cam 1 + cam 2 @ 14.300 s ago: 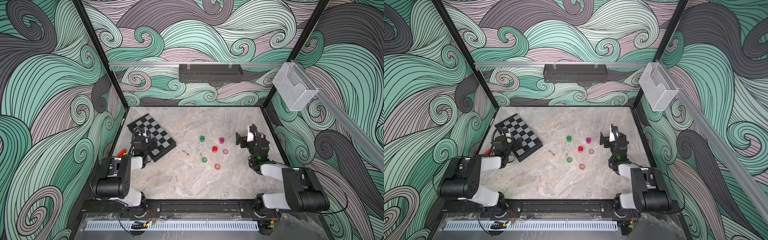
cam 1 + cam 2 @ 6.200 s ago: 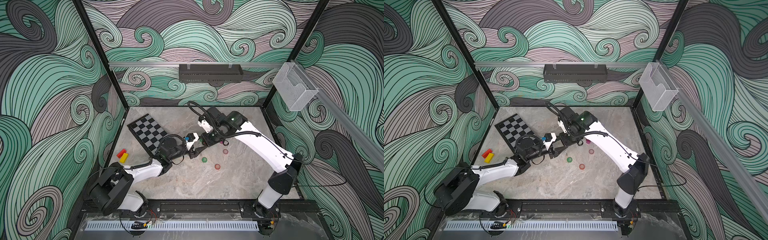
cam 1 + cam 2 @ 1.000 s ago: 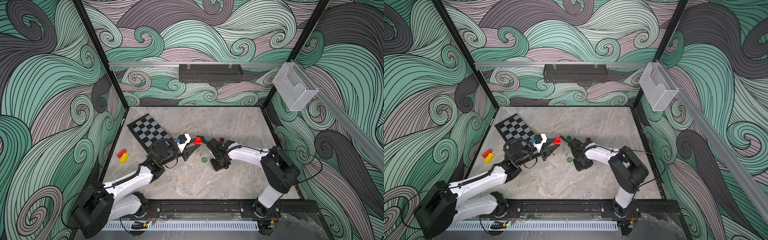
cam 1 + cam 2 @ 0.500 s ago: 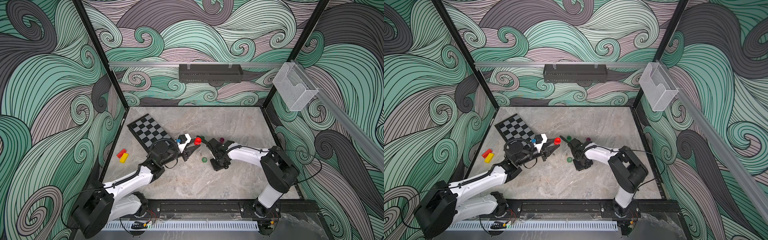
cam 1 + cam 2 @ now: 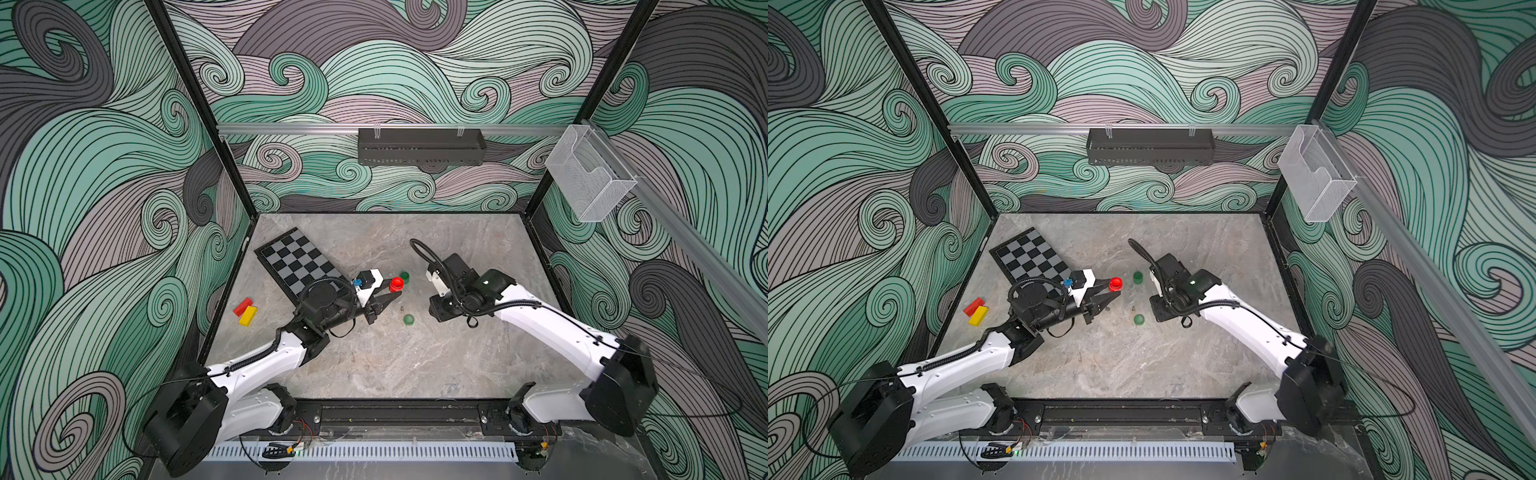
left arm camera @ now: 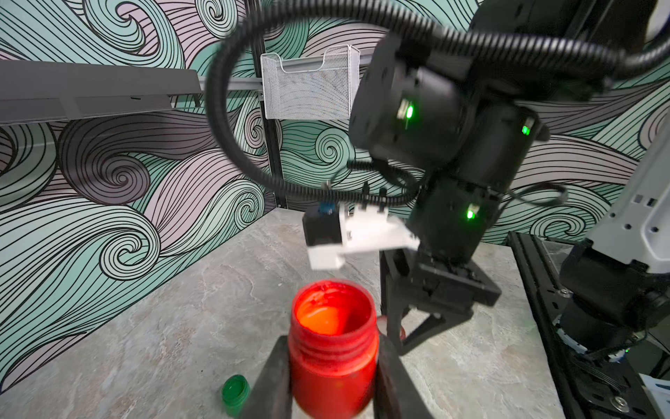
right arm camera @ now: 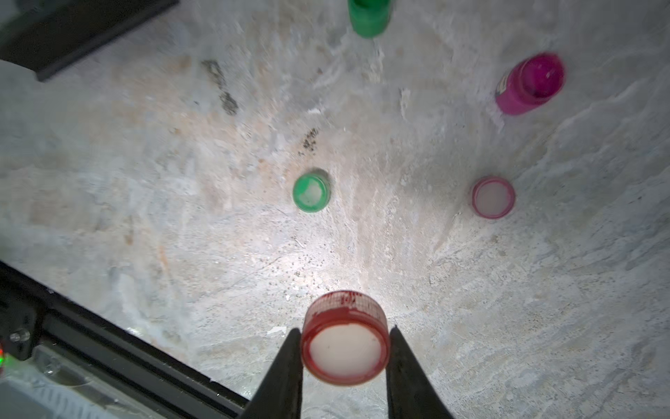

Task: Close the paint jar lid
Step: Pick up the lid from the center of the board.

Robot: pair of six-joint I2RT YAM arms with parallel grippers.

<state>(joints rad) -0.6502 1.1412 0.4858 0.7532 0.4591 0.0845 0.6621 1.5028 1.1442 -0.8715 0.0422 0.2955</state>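
Pinching the open red paint jar [image 6: 331, 348] tight, the left fingers [image 6: 272, 381] hold it near the chessboard [image 5: 297, 262], over the marble desk [image 5: 374, 365]. The right fingers [image 7: 286, 370] are clamped on the red lid [image 7: 344, 348], apart from the jar, with a green lid [image 7: 311, 192] and a pink lid [image 7: 493, 197] lying below.

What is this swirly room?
Probably a robot test booth: a left arm and right arm fixed by a table, patterned walls boxing it in, props like a red jar and chessboard.
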